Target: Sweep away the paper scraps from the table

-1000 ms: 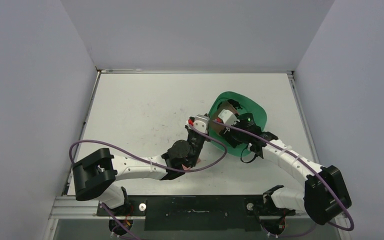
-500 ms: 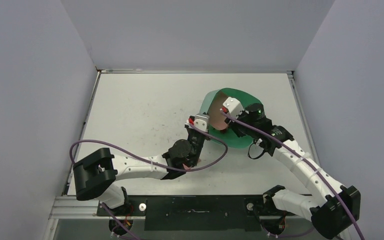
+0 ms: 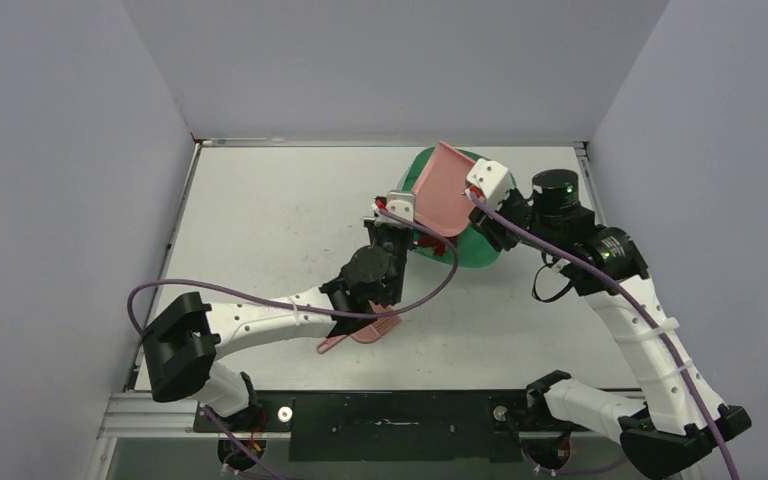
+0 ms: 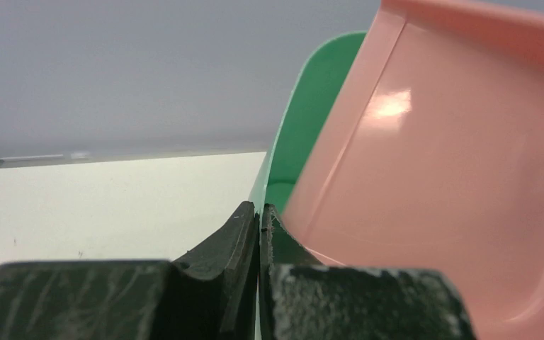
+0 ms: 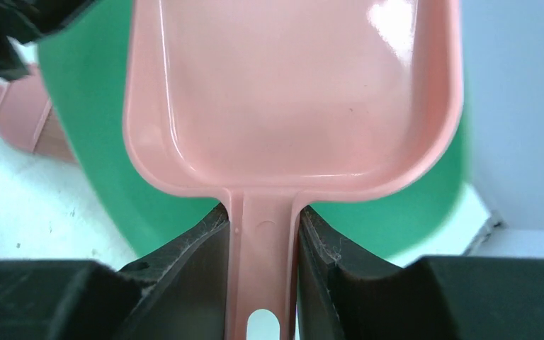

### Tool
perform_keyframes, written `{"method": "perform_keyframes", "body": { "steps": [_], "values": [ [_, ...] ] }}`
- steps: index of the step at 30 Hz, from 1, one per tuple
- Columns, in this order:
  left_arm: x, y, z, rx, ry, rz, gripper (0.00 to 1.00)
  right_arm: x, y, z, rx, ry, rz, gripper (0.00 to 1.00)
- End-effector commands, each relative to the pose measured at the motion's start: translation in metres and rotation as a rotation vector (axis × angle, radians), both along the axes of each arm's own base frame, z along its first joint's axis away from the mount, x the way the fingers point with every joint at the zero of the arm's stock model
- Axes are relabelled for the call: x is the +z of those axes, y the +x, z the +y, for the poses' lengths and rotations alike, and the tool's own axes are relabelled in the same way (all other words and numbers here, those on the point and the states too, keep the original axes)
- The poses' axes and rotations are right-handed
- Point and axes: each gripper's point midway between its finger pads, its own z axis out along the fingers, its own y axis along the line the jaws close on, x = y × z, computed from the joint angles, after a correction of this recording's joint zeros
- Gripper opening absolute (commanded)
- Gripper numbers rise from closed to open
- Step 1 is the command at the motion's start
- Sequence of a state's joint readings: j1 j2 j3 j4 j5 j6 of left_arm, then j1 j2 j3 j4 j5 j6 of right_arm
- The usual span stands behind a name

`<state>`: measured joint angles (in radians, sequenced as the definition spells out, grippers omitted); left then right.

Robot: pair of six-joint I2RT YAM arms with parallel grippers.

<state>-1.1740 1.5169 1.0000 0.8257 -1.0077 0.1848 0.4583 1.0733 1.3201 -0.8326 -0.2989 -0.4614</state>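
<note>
From overhead, the pink brush [image 3: 372, 330] lies on the tabletop [image 3: 260, 210], partly under the left arm and near the green bin [image 3: 472, 258]. The left wrist view shows the left gripper [image 4: 258, 214] clenched on the bin's thin rim. The right wrist view shows the right gripper [image 5: 262, 219] grasping the handle of the pink dustpan [image 5: 290, 92], which is raised over the bin. The dustpan hides part of the bin's inside, but red paper scraps can be made out in the overhead view.

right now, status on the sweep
Left gripper shut on green bin rim. Right gripper shut on dustpan handle, pan empty over bin. No scraps seen on table; brush aside.
</note>
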Motion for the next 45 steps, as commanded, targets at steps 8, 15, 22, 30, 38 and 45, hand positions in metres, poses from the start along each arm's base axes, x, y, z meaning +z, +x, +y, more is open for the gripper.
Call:
{"method": "perform_keyframes", "body": {
  "steps": [8, 15, 22, 30, 38, 45],
  "values": [
    [0.067, 0.051, 0.047, 0.007, -0.185, 0.103, 0.0, 0.139, -0.026, -0.045, -0.129, 0.082, -0.374, 0.05],
    [0.054, 0.094, 0.075, -0.041, -0.387, 0.245, 0.0, 0.098, -0.06, -0.046, 0.018, -0.013, -0.313, 0.05],
    [0.026, 0.118, 0.092, -0.069, -0.543, 0.338, 0.0, -0.046, -0.124, -0.031, 0.476, -0.246, 0.142, 0.08],
    [0.004, 0.127, 0.078, -0.098, -0.543, 0.391, 0.0, -0.131, -0.115, -0.023, 0.515, -0.263, 0.251, 0.08],
    [-0.004, 0.132, 0.073, -0.11, -0.545, 0.42, 0.05, -0.188, -0.09, -0.001, 0.462, -0.182, 0.344, 0.1],
    [0.001, 0.134, 0.071, -0.12, -0.523, 0.424, 0.13, -0.218, -0.075, 0.006, 0.444, -0.121, 0.419, 0.14]
  ]
}}
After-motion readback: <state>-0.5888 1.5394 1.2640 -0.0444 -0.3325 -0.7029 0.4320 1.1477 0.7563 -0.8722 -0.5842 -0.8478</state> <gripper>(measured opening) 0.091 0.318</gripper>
